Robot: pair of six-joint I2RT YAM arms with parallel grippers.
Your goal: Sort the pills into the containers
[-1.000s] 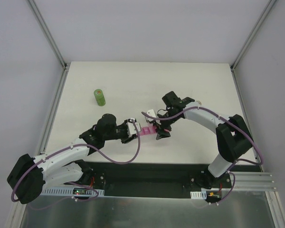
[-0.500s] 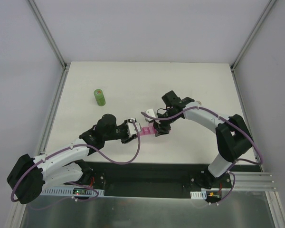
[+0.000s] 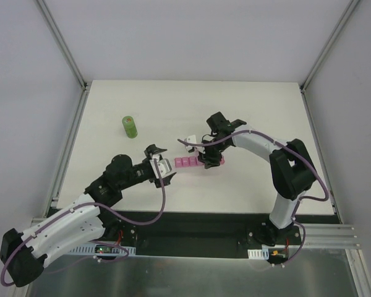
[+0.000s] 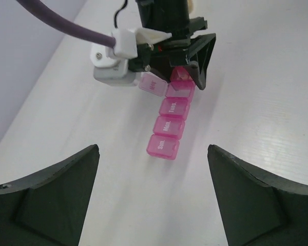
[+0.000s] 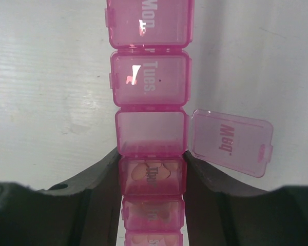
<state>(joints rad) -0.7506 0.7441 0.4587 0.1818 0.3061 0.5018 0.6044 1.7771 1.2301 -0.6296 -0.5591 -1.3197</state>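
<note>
Top view: the pink containers lie mid-desk, their right end clamped in the right hand; the left hand gapes near the other end.

Left wrist: closed lids read "Sun.", "Mon.", "Tues."

Right wrist: the "Wed" lid stands open beside the squeezed "Thur" compartment.

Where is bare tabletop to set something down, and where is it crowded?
Bare: the table beyond the green bottle and right arm; the near-right patch between that arm and the front edge. Crowded: the centre, where the pink pill strip lies between the open left end effector and the right end effector gripping it.
</note>
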